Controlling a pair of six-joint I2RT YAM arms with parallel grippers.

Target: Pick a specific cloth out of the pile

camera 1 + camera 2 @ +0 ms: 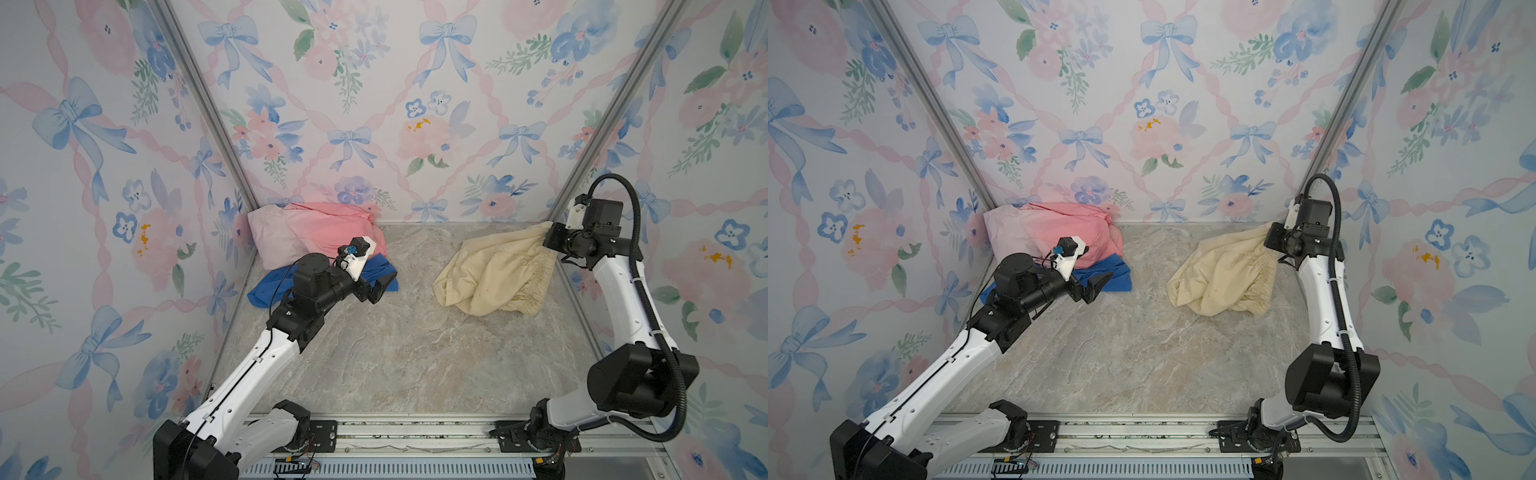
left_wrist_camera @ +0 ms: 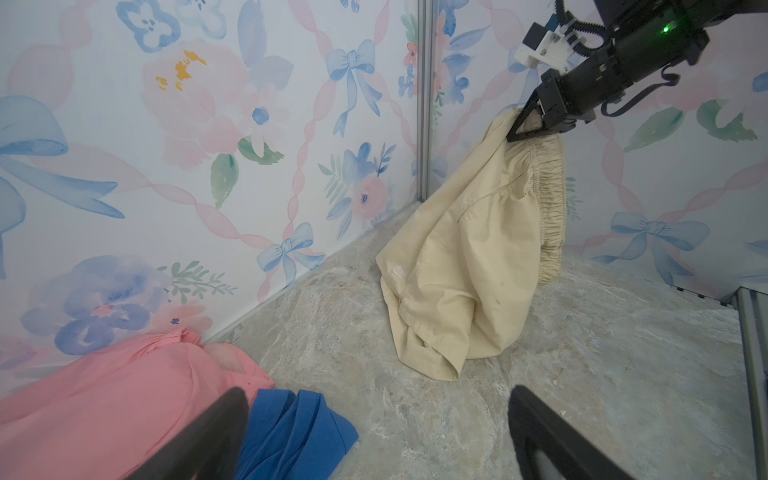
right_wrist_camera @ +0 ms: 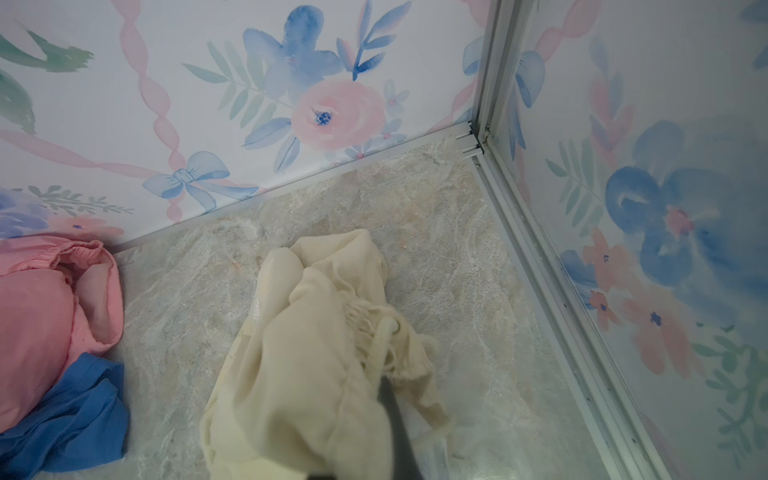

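The cloth [image 1: 494,274] hangs well apart from the pile [image 1: 316,237].
The right gripper [image 2: 524,126], clamped tight on its elastic hem, holds it half-raised, likely to keep it separate; the left gripper [image 1: 1096,289] hovers at the pile's edge, jaws spread wide, empty.

Both arms are glossy white shell links with small screw holes, joined by bulky matte black cylindrical joints and bolted to flat black base plates [image 1: 323,432] with silver screws. The left arm [image 1: 257,365] has a thin black cable [image 1: 275,293], a white printed camera bracket [image 1: 360,254] with a blue connector [image 1: 351,250], and a left hand [image 2: 376,411] of black wedge-shaped fingers. The right arm [image 1: 619,299] has a thick ribbed black hose [image 1: 614,176], a small green light [image 2: 666,29] on its black wrist, and a right hand [image 2: 521,126] of black triangular fingers.
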